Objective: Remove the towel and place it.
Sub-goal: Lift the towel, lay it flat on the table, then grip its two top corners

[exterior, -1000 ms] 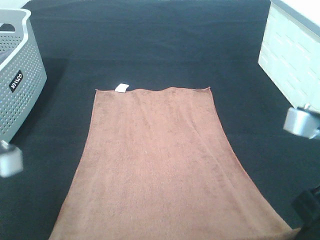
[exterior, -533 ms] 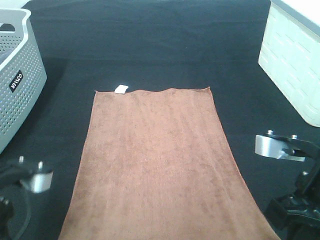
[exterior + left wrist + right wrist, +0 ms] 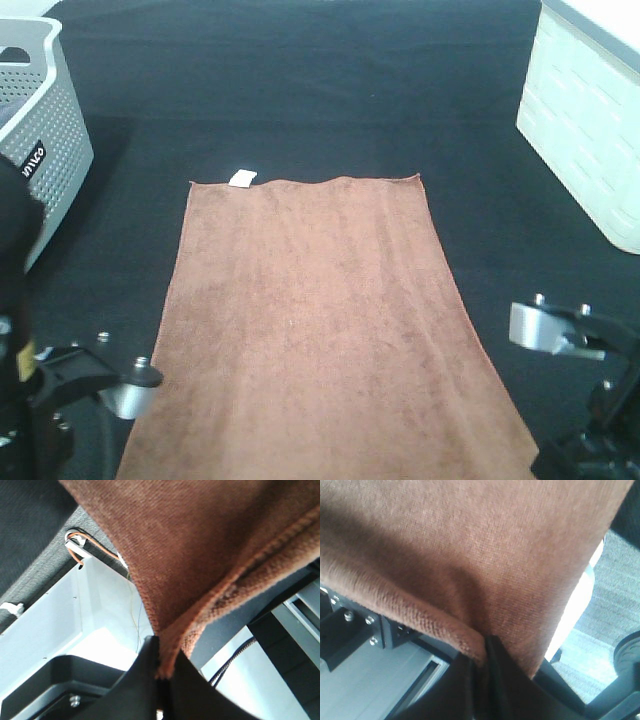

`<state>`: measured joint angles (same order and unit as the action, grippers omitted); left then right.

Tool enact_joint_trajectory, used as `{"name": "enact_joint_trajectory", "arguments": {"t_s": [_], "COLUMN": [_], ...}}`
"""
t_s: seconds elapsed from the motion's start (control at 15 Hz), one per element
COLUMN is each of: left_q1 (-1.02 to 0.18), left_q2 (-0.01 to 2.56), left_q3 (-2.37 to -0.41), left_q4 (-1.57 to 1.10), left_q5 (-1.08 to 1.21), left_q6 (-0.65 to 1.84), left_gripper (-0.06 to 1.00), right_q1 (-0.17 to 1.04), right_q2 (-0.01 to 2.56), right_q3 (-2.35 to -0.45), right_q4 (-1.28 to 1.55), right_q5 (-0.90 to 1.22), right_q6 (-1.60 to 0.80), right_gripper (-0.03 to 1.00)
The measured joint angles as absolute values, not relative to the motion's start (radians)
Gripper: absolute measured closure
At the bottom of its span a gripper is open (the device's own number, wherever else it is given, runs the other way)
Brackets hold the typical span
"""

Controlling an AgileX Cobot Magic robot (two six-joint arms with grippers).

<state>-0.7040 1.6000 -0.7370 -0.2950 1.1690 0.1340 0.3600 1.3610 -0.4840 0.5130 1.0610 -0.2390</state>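
Lying on black cloth (image 3: 300, 90): towel (image 3: 320, 320) | grey basket (image 3: 45, 150) at left

A robot test bench, as in a lab or workshop, is shown, dressed with laundry things. A table is covered by a black cloth (image 3: 300, 90). A grey perforated basket (image 3: 50, 150) is set at the left edge, and a white box (image 3: 590, 120) with a brick pattern at the right. A brown towel (image 3: 320, 320) is spread flat between them. Silver and black robot arm parts (image 3: 555, 328) are seen at the near corners. In the wrist views, a grey metal panel (image 3: 60, 625), an orange wire (image 3: 73, 556) and bolts (image 3: 370, 620) are seen below the towel.
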Motion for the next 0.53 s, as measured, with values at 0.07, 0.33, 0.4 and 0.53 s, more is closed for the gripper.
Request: {"name": "enact_joint_trajectory", "arguments": {"t_s": [0.07,0.33,0.4,0.53], "left_q1": [-0.725,-0.777,-0.783,-0.785], "left_q2": [1.613,1.641,1.645,1.645], "left_q3": [-0.752,-0.772,-0.772,-0.772], "left_q4": [-0.298,-0.326,-0.338,-0.381], "left_q5": [1.168,1.168,1.163,1.141], "left_q6": [0.129,0.121,0.115,0.112], "left_gripper": [0.94,0.94,0.94,0.94], "right_q1": [0.36,0.36,0.36,0.359], "right_q2": [1.361,1.361,1.361,1.361], "right_q3": [-0.472,-0.466,-0.466,-0.466], "right_q4": [0.528,0.533,0.533,0.533], "right_q5": [1.059,1.053,1.053,1.052], "right_q6": [-0.249,-0.252,-0.252,-0.252], "right_gripper": [0.91,0.86,0.84,0.77]}}
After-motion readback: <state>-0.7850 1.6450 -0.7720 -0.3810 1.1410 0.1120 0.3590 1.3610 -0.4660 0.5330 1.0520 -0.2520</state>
